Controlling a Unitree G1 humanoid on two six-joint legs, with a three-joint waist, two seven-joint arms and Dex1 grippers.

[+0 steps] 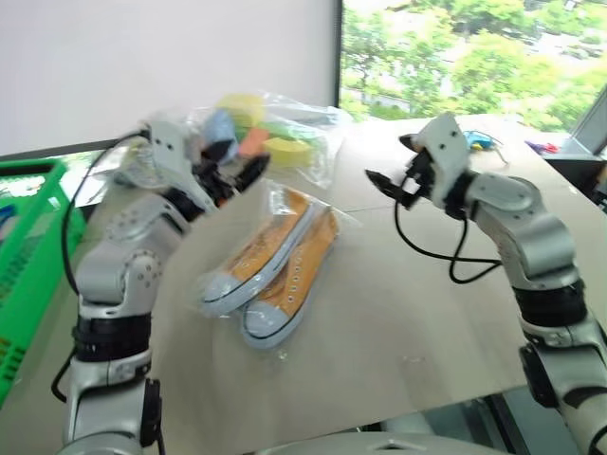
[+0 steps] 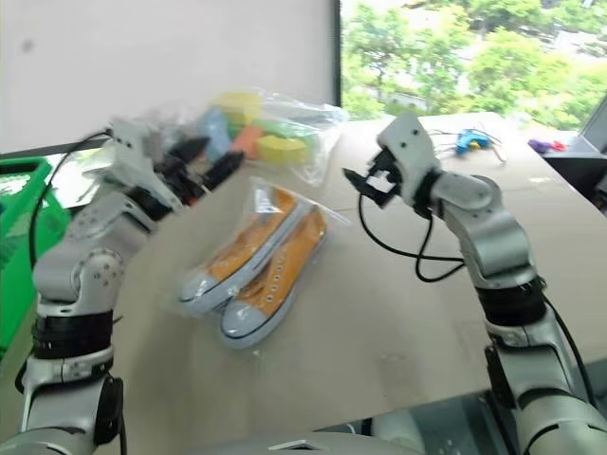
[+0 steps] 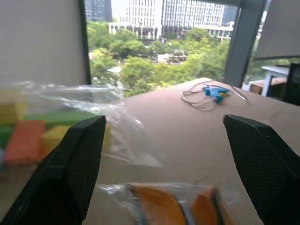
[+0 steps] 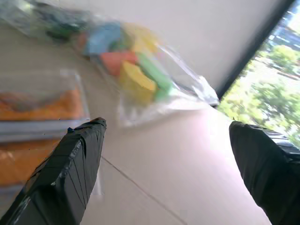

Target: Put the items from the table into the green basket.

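Sneakers, orange-and-white pair in clear bag [image 1: 270, 270], lie on pale beige desk [image 1: 408, 313] between both grippers, just below fingers, long axis running toe-near to heel-far. Left gripper [image 1: 232, 175] fingers wide apart, empty, nearer. Right gripper [image 1: 389, 180] fingers spread, empty. Bright green lattice basket [image 1: 28, 246] beyond left arm.

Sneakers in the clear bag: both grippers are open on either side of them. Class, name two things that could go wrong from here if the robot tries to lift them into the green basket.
1. The sneakers sit in a loose, slick bag; the left gripper and right gripper may pinch only film, letting the shoes slip out.
2. The bag of coloured blocks lies just behind; a reaching finger could snag or push it.
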